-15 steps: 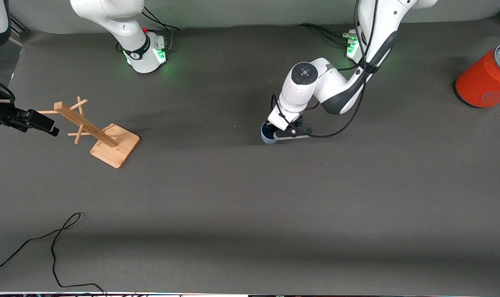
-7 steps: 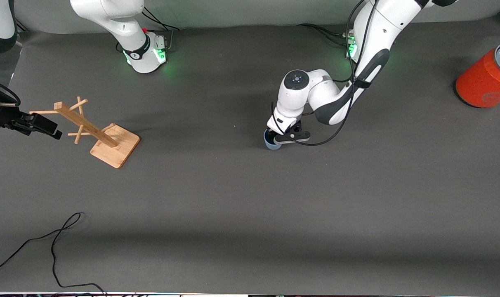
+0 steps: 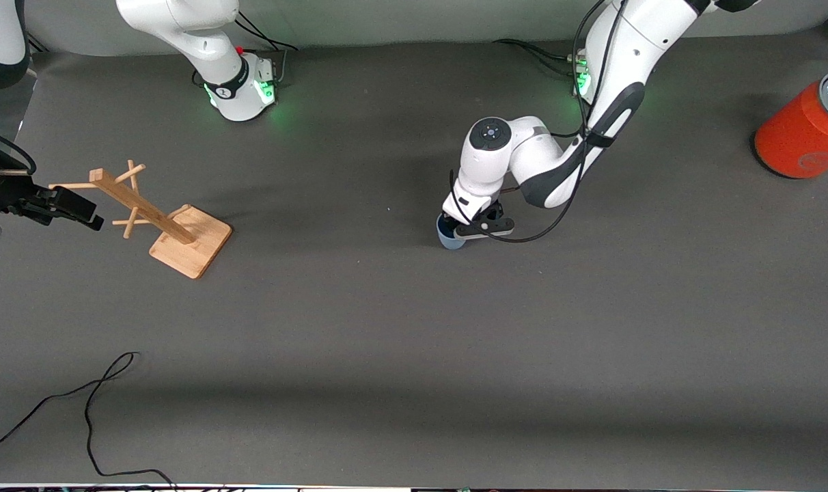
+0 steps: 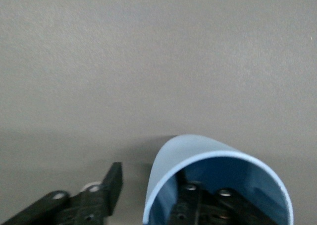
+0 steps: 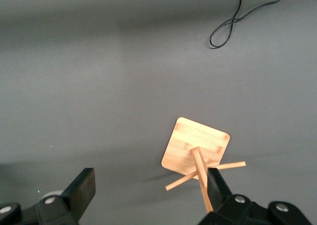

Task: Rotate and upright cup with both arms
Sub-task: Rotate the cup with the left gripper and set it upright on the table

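The light blue cup (image 3: 449, 237) stands upright on the grey mat near the table's middle, its mouth facing up. My left gripper (image 3: 464, 228) is low over it. In the left wrist view the cup (image 4: 198, 160) fills the lower part. One finger (image 4: 195, 205) is inside the cup and the other finger (image 4: 113, 181) is outside, with a gap to the wall. The left gripper (image 4: 153, 188) is open astride the rim. My right gripper (image 3: 89, 219) hangs open and empty in the air by the wooden rack; it also shows in the right wrist view (image 5: 151, 185).
A wooden peg rack (image 3: 168, 222) on a square base stands toward the right arm's end, also in the right wrist view (image 5: 198, 153). A large orange-red can (image 3: 803, 130) lies at the left arm's end. A black cable (image 3: 93, 410) trails near the front edge.
The left arm turned at the wrist and the cup shifted slightly nearer the front camera within the first half second, then stayed still. The right gripper barely drifted.
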`<state>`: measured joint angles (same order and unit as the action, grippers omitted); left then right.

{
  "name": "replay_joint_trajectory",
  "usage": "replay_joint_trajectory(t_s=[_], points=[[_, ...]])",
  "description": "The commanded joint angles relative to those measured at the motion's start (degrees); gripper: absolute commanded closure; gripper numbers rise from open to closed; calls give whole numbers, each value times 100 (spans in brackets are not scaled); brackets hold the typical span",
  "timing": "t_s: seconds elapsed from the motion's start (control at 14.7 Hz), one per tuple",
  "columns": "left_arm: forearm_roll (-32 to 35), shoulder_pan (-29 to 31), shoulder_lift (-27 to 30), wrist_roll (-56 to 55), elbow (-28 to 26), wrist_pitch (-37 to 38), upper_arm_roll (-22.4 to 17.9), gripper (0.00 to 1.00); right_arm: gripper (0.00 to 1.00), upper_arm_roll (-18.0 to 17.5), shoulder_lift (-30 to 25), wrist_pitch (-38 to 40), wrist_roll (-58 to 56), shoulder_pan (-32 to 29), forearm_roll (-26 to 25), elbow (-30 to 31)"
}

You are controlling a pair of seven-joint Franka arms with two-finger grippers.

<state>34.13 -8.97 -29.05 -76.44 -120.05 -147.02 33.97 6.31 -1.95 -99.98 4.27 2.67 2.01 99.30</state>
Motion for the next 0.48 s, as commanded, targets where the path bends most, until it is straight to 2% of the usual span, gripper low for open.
replay_joint_trajectory(t_s=[0.0, 0.27, 0.41], points=[[-2, -34, 364, -126, 96, 567, 83, 0, 0, -24, -42, -74, -234, -39, 45, 37], [-1028, 255, 1049, 302, 131, 1173, 435, 0, 0, -42, -33, -83, -234, -21, 45, 2], [-2211, 588, 1357, 1519, 542, 2014, 575, 0, 0, -60, -33, -101, -234, -21, 27, -33]])
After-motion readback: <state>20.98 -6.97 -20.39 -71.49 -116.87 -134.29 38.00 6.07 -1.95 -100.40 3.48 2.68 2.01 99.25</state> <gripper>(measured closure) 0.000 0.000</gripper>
